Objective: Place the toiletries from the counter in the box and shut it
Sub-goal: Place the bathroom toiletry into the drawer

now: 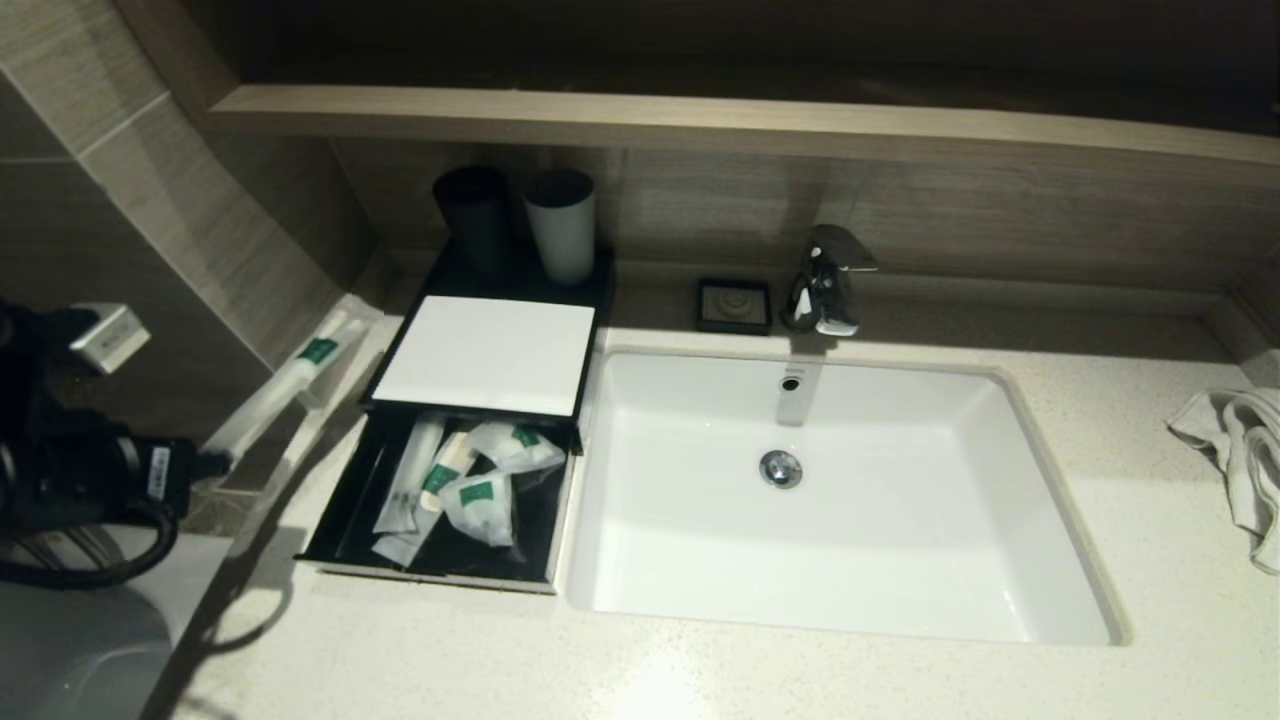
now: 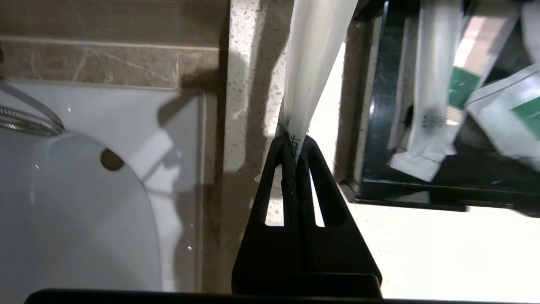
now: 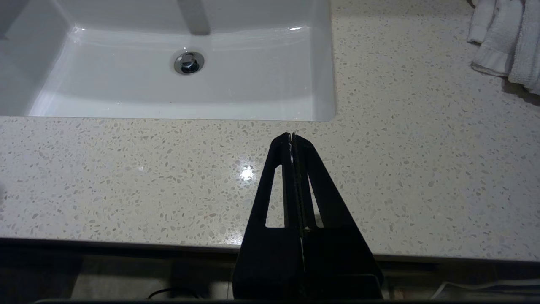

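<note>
My left gripper (image 1: 215, 462) (image 2: 295, 139) is shut on the end of a long slim white sachet (image 1: 300, 375) (image 2: 314, 63) with a green label. It holds the sachet in the air, slanting toward the back, just left of the box (image 1: 487, 352). The box's front drawer (image 1: 345, 545) (image 2: 422, 188) stands pulled out. Two short pouches (image 1: 478, 505) (image 1: 515, 445) and slim sachets (image 1: 425, 475) (image 2: 432, 105) lie inside it. Out of the head view, my right gripper (image 3: 292, 136) is shut and empty above the counter (image 1: 700, 670) (image 3: 126, 177), near the front edge.
A black cup (image 1: 472, 215) and a grey cup (image 1: 560, 225) stand on the back of the box's top. The sink (image 1: 1050, 560), tap (image 1: 825, 280) and small black soap dish (image 1: 735, 305) are to the right. A white towel (image 1: 1240, 460) lies at the far right. A wall and shelf close the left and back.
</note>
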Tool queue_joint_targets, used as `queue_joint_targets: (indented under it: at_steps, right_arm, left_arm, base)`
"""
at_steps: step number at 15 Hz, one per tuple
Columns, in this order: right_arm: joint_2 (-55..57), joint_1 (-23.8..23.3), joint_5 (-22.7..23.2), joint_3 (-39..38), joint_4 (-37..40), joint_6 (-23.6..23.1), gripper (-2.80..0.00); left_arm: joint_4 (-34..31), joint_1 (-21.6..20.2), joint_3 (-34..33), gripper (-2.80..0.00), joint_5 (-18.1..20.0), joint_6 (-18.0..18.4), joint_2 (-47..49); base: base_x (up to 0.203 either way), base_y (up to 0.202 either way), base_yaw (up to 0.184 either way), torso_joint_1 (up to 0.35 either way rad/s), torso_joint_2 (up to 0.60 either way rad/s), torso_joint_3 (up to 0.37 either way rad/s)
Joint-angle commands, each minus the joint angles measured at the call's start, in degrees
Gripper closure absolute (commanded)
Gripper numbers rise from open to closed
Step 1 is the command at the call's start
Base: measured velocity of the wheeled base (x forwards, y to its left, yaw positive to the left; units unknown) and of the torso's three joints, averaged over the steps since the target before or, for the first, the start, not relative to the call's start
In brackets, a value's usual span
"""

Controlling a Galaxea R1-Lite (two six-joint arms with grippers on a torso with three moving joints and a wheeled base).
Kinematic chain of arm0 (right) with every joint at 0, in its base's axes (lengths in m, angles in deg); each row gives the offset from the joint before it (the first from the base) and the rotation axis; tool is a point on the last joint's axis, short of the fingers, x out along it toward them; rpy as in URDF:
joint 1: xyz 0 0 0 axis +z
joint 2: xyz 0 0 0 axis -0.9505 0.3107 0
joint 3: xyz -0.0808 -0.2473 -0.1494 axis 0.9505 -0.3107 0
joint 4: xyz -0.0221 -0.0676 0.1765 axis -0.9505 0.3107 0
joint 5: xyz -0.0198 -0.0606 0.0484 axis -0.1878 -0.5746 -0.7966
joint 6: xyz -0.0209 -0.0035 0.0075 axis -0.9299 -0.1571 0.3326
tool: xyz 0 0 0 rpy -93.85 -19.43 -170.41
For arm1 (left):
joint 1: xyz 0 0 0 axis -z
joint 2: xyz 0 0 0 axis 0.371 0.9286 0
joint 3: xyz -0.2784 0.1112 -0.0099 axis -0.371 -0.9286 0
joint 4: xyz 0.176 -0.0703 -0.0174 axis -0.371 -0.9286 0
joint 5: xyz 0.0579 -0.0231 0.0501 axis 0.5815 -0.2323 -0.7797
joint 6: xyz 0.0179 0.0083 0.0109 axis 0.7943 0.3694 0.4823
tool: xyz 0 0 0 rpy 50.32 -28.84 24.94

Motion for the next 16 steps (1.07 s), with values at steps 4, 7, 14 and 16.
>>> queue_joint_targets:
  at_steps: [4,7,14,16]
  right_arm:
    - [0.0,0.0,0.0,0.0,0.0,0.0,0.0]
    - [0.0,0.0,0.0,0.0,0.0,0.0,0.0]
    - [0.0,0.0,0.0,0.0,0.0,0.0,0.0]
    - [0.0,0.0,0.0,0.0,0.0,0.0,0.0]
  left_arm:
    - [-11.7,1.1,5.9,0.0,0.1,-3.0,-5.0]
    - [-19.7,5.5,8.9,0.0,0.1,-5.8,-7.1]
    - [-31.6,13.3,10.2,0.0,-0.3,-10.3,-8.8]
    - [-34.1,13.7,10.8,0.0,-0.3,-11.0,-8.4]
  base:
    - [0.0,0.0,0.0,0.0,0.0,0.0]
    - [0.0,0.0,0.0,0.0,0.0,0.0]
    - [0.0,0.0,0.0,0.0,0.0,0.0]
    - [0.0,0.0,0.0,0.0,0.0,0.0]
